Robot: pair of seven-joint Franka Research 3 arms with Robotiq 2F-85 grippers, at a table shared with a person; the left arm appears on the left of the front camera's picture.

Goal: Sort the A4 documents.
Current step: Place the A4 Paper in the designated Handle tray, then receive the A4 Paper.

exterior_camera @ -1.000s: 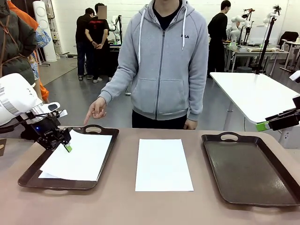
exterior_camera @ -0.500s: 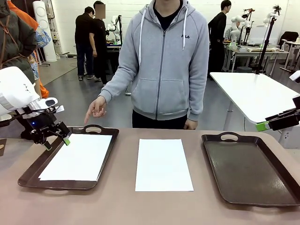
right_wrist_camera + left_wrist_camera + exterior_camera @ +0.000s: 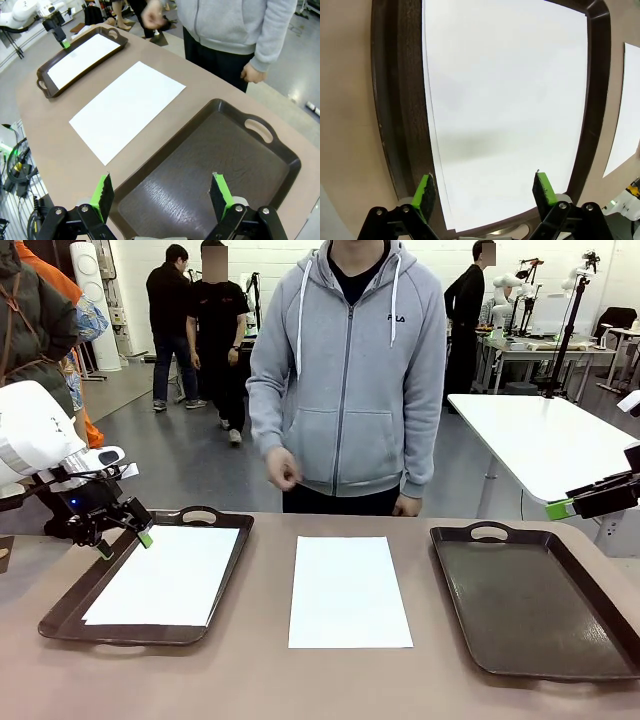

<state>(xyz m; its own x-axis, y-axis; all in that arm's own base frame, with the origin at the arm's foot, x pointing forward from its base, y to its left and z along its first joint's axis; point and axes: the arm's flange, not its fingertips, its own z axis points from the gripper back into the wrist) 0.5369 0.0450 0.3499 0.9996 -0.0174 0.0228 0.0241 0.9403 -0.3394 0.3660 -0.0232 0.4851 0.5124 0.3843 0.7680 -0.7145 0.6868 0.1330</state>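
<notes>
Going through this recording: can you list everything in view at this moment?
A4 document on table: one, white, between the trays.
A4 paper in tray: white, one sheet or more, inside the left tray.
left tray: one, dark brown, table's left.
right tray: one, dark brown, table's right.
table: one, tan.
person: one, grey hoodie, far side.
left gripper: black, green pads, open, above the left tray's far-left corner.
right gripper: same colours, open, raised at the table's right.
</notes>
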